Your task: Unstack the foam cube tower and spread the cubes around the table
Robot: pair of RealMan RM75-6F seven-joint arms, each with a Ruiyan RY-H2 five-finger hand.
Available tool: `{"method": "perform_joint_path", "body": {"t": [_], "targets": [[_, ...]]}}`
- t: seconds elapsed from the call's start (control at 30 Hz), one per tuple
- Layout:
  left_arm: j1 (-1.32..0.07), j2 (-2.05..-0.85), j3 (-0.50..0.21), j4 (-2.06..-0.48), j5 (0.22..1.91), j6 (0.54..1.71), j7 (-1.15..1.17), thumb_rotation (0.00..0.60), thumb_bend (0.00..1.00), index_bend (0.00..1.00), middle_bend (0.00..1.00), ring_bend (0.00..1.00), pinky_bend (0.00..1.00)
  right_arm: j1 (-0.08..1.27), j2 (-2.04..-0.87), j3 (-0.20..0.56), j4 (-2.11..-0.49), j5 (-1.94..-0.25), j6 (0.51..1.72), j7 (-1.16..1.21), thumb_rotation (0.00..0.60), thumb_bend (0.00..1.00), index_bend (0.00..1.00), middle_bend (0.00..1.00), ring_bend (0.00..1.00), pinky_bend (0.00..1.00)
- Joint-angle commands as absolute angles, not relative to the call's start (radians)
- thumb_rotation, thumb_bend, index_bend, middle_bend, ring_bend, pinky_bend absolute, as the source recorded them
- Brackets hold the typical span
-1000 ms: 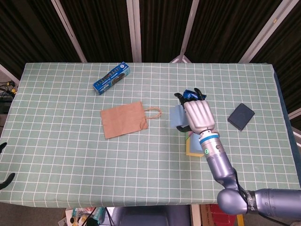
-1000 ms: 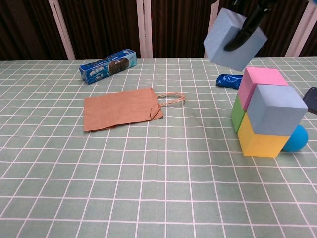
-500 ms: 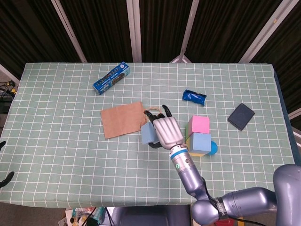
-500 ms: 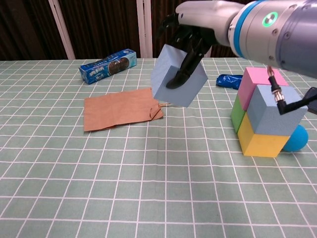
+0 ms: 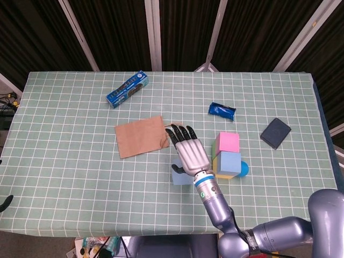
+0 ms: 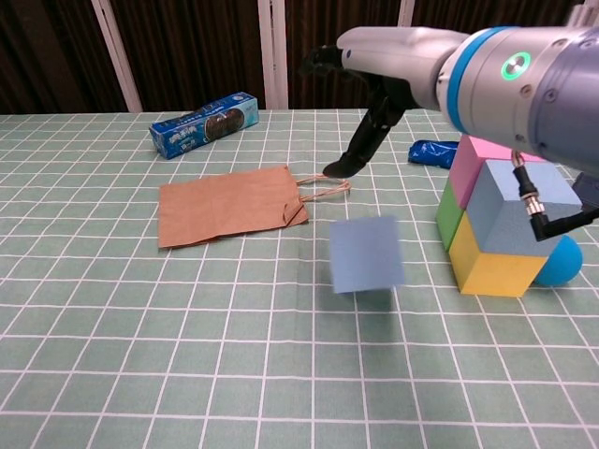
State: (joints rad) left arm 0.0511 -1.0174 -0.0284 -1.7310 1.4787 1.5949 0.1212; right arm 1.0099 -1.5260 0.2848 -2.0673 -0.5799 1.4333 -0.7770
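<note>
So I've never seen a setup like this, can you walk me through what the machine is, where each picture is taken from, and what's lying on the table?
This is a two-armed robot with humanlike hands, steered remotely by a person. One picture looks down from its head, the other looks forward from its chest.

Only the right robot hand shows in full. Its fingers are spread and it holds nothing. A light blue foam cube looks blurred just below it, apparently just let go.

On the checked tablecloth sit a small tower of cubes in pink, green, blue and yellow, a blue ball behind it, a flat brown paper bag, a blue cookie box, a blue wrapped snack and a dark flat case.
</note>
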Motion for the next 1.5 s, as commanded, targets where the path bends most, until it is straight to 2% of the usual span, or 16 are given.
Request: {"method": "perform_joint_path", "body": {"t": [0.03, 0.3, 0.5, 0.77, 1.03, 1.27, 1.5], "targets": [[0.053, -1.019, -0.027, -1.732, 1.481, 1.598, 0.124, 0.6, 0.3, 0.11, 0.0, 0.0, 0.02, 0.988, -1.48, 0.285, -2.106, -0.585, 1.445, -0.783, 0.6, 0.24, 0.0, 0.0, 0.03, 0.0], [0.054, -1.021, -0.027, -1.734, 1.48, 1.599, 0.129, 0.6, 0.31, 0.11, 0.0, 0.0, 0.02, 0.925, -1.283, 0.295, -2.224, -0.567, 1.439, -0.78, 0.6, 0.24, 0.0, 0.0, 0.03, 0.0], [0.056, -1.02, -0.025, -1.735, 1.483, 1.602, 0.128, 0.6, 0.31, 0.11, 0.0, 0.0, 0.02, 0.871, -1.142, 0.275, -2.239, -0.574, 1.397, -0.751, 0.6, 0.24, 0.0, 0.02, 0.03, 0.0], [0.054, -1.027, -0.024, -1.735, 1.482, 1.599, 0.146, 0.6, 0.3, 0.11, 0.0, 0.0, 0.02, 0.772, -0.988, 0.219, -2.119, -0.675, 1.26, -0.604, 0.6, 0.24, 0.0, 0.03, 0.03, 0.0], [0.054, -1.04, -0.02, -1.736, 1.489, 1.6, 0.174, 0.6, 0.3, 0.11, 0.0, 0.0, 0.02, 0.742, -0.964, 0.175, -1.96, -0.72, 1.163, -0.557, 0.6, 0.24, 0.0, 0.04, 0.03, 0.0], [0.056, -1.042, -0.018, -1.736, 1.495, 1.604, 0.18, 0.6, 0.31, 0.11, 0.0, 0.0, 0.02, 0.752, -1.007, 0.157, -1.842, -0.71, 1.091, -0.551, 0.6, 0.24, 0.0, 0.04, 0.03, 0.0], [0.056, -1.041, -0.02, -1.735, 1.492, 1.604, 0.176, 0.6, 0.3, 0.11, 0.0, 0.0, 0.02, 0.764, -1.055, 0.154, -1.804, -0.685, 1.015, -0.523, 0.6, 0.24, 0.0, 0.06, 0.03, 0.0]]}}
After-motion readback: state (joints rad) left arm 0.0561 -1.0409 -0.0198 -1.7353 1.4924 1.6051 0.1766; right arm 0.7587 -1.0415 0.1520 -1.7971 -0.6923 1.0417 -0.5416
